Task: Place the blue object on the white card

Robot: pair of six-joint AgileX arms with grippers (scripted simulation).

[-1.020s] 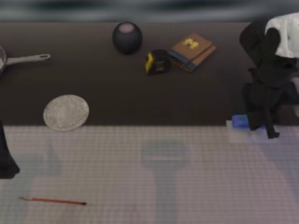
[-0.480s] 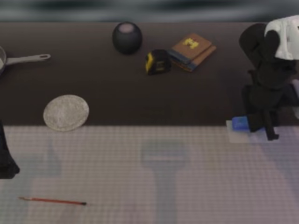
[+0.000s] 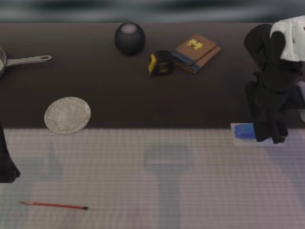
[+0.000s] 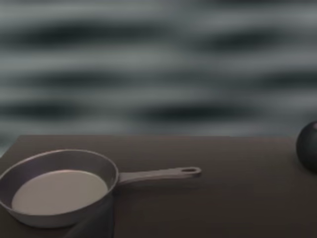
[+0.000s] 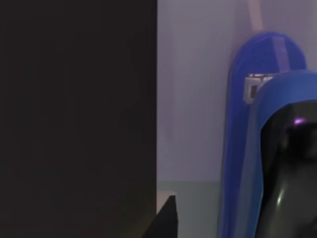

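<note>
Now at the placing step: my right gripper (image 3: 269, 136) is low over the flat white rectangular card (image 3: 237, 138), the small bright blue plastic stapler-like object (image 3: 245, 130) resting on it; finger state unclear, so next comes release and lift.

Place: a rendered tabletop test scene, no real room I can name.
Surface: my table (image 3: 143, 95), dark at 12 o'clock, pale grid at 6.
Clutter: frying pan (image 3: 19, 61), tape measure (image 3: 160, 63), book (image 3: 196, 51), pencil (image 3: 53, 205).
Backdrop: blurred grey bands.
</note>
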